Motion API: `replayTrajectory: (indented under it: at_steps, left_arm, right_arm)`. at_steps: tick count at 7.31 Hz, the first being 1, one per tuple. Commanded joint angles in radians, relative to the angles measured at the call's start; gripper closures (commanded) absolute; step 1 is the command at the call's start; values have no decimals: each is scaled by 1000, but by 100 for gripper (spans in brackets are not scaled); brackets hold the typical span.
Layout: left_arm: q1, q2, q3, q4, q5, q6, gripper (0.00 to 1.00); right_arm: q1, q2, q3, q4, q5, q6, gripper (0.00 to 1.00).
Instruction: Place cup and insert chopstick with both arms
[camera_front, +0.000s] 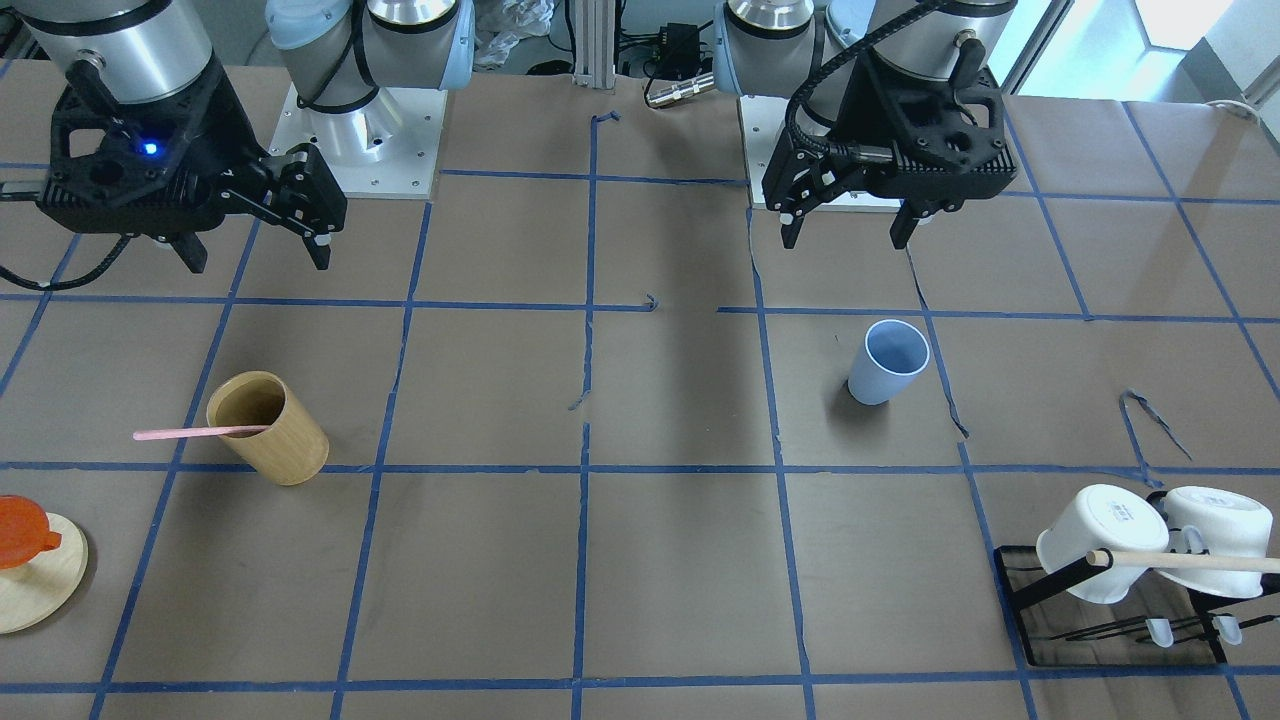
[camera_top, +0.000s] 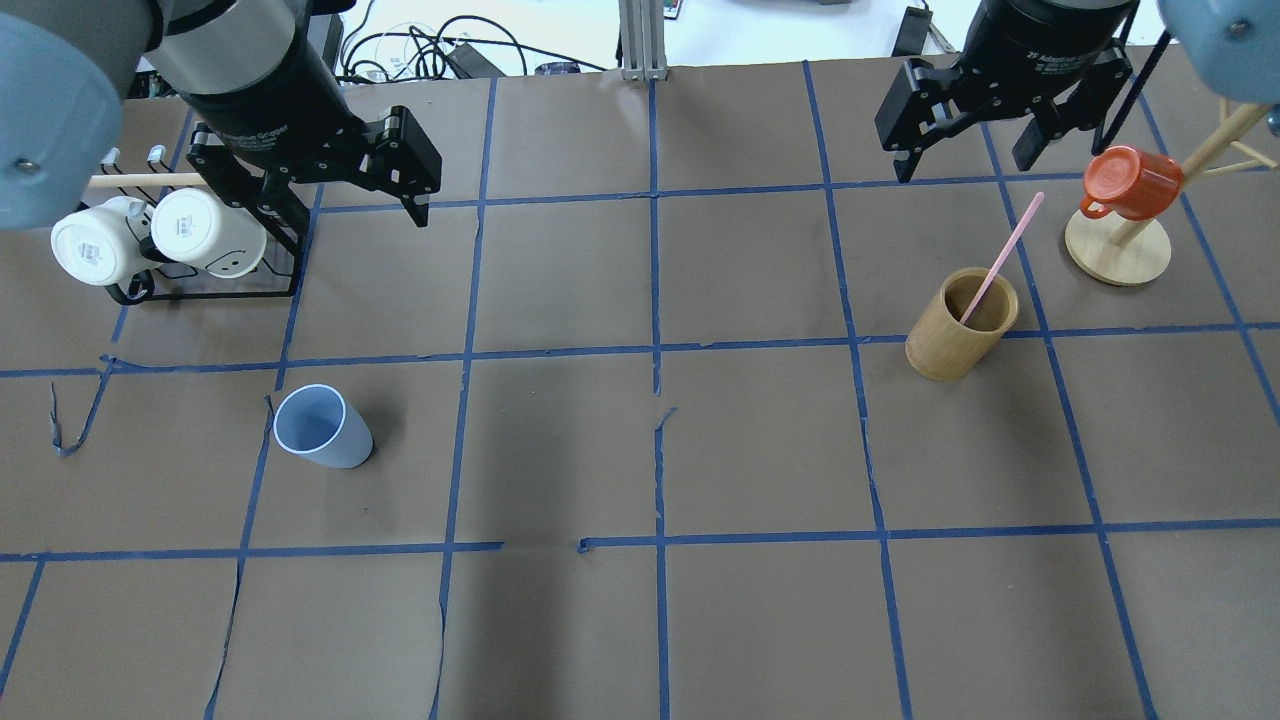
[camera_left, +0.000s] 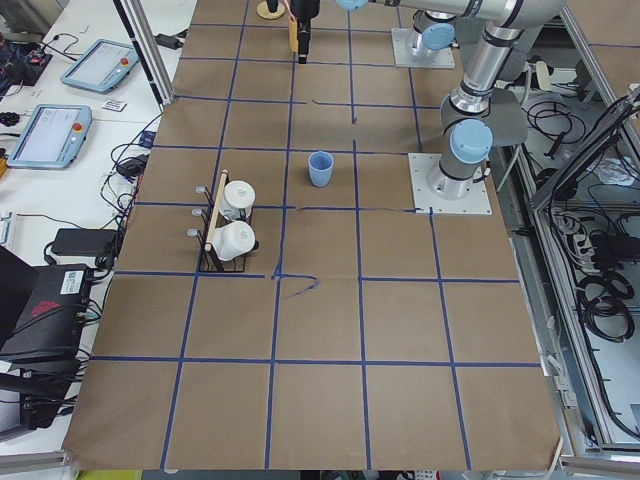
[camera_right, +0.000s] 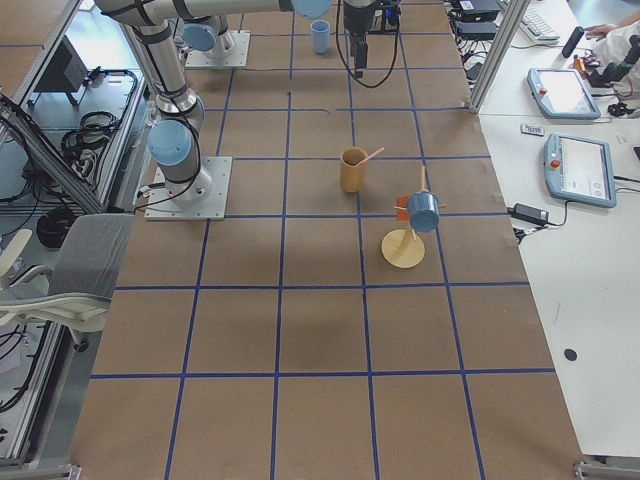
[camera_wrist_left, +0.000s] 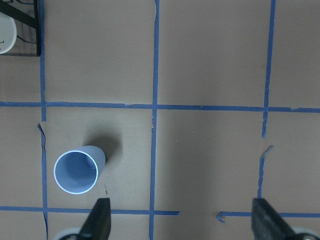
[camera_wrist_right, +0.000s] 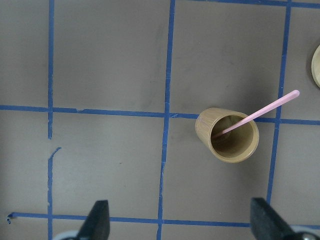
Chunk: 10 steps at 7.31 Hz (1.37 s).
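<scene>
The light blue cup (camera_top: 322, 427) stands upright on the brown table, on my left side; it also shows in the front view (camera_front: 888, 362) and the left wrist view (camera_wrist_left: 77, 170). My left gripper (camera_top: 350, 215) is open and empty, raised above and behind the cup (camera_front: 845, 238). One pale pink chopstick (camera_top: 1005, 250) leans inside the tan bamboo holder (camera_top: 955, 335) on my right side, its top pointing outward (camera_wrist_right: 262, 113). My right gripper (camera_top: 965, 165) is open and empty, raised behind the holder (camera_front: 258, 258).
A black rack with two white mugs (camera_top: 150, 240) and a wooden dowel stands at the far left. A wooden mug tree holding an orange mug (camera_top: 1130, 185) stands at the far right beside the bamboo holder. Blue tape lines grid the table.
</scene>
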Motion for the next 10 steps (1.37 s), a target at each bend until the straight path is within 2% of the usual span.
replayTrajectory:
  at_steps: [1, 4, 5, 6, 7, 8, 10]
  left_arm:
    - [2, -1, -1, -10, 4, -1, 0]
    - [14, -1, -13, -16, 6, 7, 0]
    - [27, -16, -42, -19, 9, 20, 0]
    - [58, -15, -109, -16, 15, 69, 1]
    - [102, -9, -196, 4, 39, 89, 3]
    - [176, -19, -293, 80, 52, 137, 4]
    - [225, -31, -526, 371, 52, 241, 6]
  right_arm:
    - [-6, 0, 6, -10, 0, -6, 0]
    - [-56, 6, 6, -18, 19, 4, 0]
    - [-100, 17, 6, -108, 16, 17, 0]
    - [-178, 45, 16, -168, 14, 80, 0]
    - [-225, 54, 41, -174, 19, 98, 0]
    - [-228, 72, 77, -225, 55, 130, 0]
    - [-233, 115, 162, -330, 56, 251, 0]
